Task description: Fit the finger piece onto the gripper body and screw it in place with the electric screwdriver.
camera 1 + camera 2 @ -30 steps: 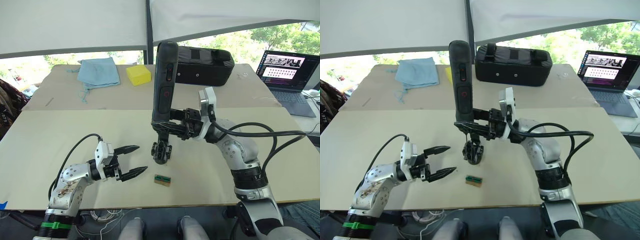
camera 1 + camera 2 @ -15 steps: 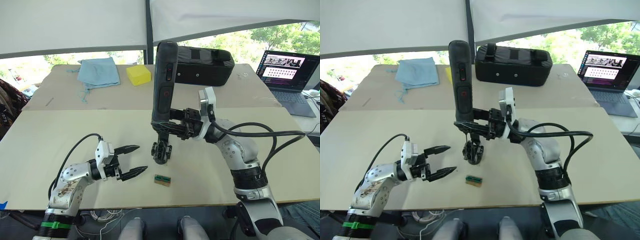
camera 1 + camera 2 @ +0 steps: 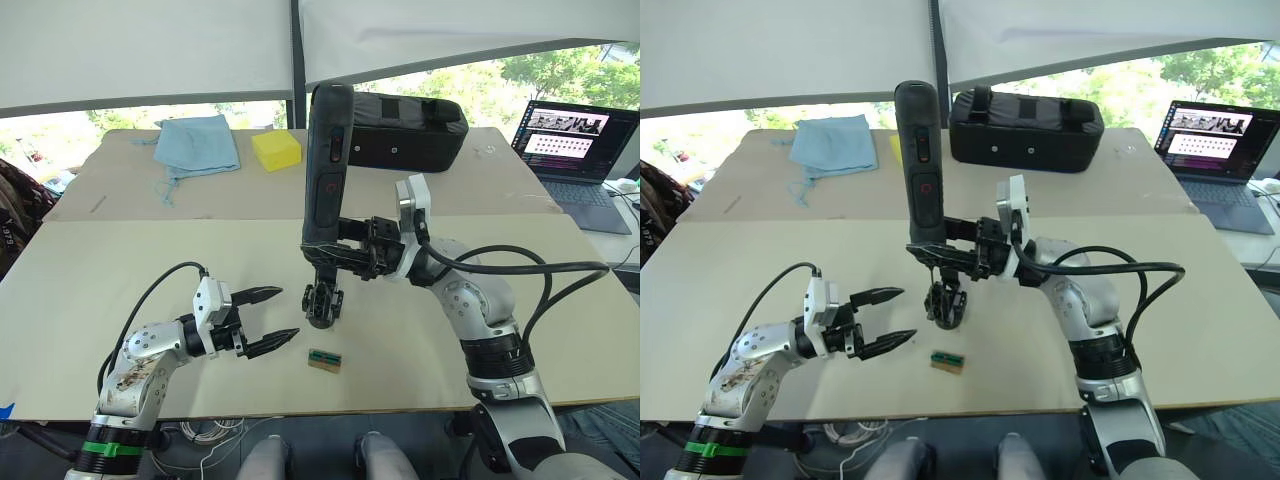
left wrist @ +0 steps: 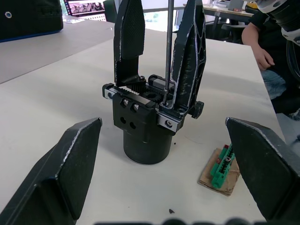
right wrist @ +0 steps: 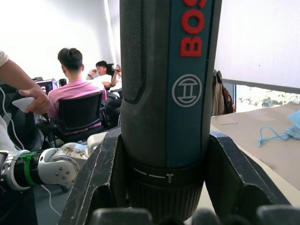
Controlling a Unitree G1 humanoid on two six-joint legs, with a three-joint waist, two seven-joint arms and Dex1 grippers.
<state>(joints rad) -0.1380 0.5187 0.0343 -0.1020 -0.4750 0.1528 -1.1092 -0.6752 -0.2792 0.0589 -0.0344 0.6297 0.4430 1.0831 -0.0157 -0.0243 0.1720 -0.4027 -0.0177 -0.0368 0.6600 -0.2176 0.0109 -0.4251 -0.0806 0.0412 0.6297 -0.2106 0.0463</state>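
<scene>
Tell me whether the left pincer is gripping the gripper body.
No: the left pincer hangs open, apart from the gripper body.

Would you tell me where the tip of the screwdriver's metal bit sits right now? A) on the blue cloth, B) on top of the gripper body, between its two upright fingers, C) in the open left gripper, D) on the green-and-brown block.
B: the electric screwdriver, clamped upright in the right gripper, runs its bit down onto the gripper body.
</scene>
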